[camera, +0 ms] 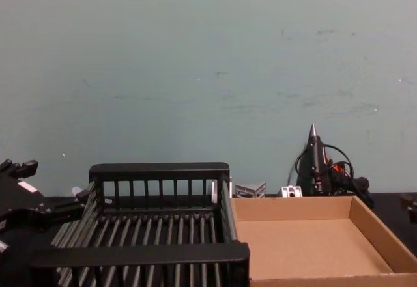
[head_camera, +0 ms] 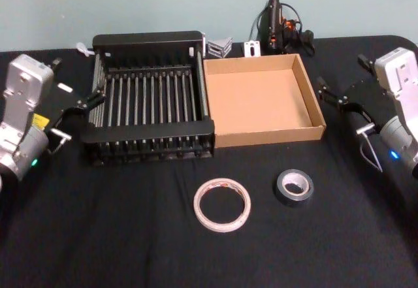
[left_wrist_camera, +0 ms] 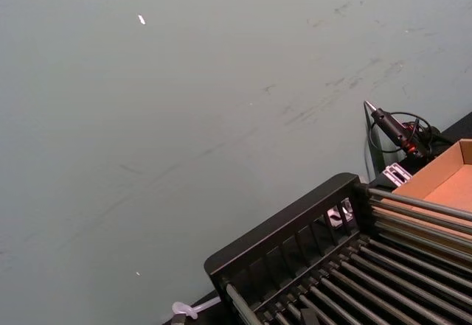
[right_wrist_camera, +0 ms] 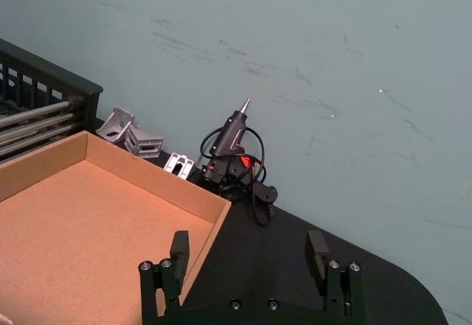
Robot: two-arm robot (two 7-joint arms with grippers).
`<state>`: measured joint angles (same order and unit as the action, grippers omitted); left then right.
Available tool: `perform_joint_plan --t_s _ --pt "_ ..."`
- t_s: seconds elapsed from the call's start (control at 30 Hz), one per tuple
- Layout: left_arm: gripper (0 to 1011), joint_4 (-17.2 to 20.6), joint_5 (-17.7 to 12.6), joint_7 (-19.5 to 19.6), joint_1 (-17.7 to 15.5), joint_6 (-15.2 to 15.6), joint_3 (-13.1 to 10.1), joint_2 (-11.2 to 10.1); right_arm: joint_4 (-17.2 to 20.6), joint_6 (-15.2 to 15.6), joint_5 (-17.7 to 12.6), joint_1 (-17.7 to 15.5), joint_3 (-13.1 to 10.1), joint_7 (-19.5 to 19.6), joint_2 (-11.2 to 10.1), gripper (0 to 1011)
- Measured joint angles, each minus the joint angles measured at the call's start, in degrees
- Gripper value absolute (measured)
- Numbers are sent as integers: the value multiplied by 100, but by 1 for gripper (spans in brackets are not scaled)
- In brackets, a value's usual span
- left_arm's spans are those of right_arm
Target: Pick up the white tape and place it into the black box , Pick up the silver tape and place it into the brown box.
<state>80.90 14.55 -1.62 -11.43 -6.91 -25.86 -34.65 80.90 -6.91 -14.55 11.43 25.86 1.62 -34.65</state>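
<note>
The white tape (head_camera: 222, 204) lies flat on the bench (head_camera: 98, 236) near the black box (head_camera: 151, 98), silver tape (head_camera: 293, 187) just right. Both boxes are empty. The left gripper (head_camera: 80, 115) and right gripper (head_camera: 339, 105) hang released at the sides; the left should come down over the ring's rim, one finger inside the hole.

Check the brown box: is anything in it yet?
Empty. The head view shows the brown box with a bare cardboard floor, while the silver tape lies flat on the black table in front of it.

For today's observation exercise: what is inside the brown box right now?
The brown box holds nothing: its bare cardboard floor shows wall to wall in the head view. The silver tape and white tape lie on the cloth in front of it.
</note>
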Motion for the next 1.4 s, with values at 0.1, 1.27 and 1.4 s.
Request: perform_joint_plan --t_s 0.1,1.27,1.4 --pt "1001 0 0 0 0 0 0 0 0 0 0 0 0 0 0 1003" --pt "1001 0 0 0 0 0 0 0 0 0 0 0 0 0 0 1003" --pt "1001 0 0 0 0 0 0 0 0 0 0 0 0 0 1 1003"
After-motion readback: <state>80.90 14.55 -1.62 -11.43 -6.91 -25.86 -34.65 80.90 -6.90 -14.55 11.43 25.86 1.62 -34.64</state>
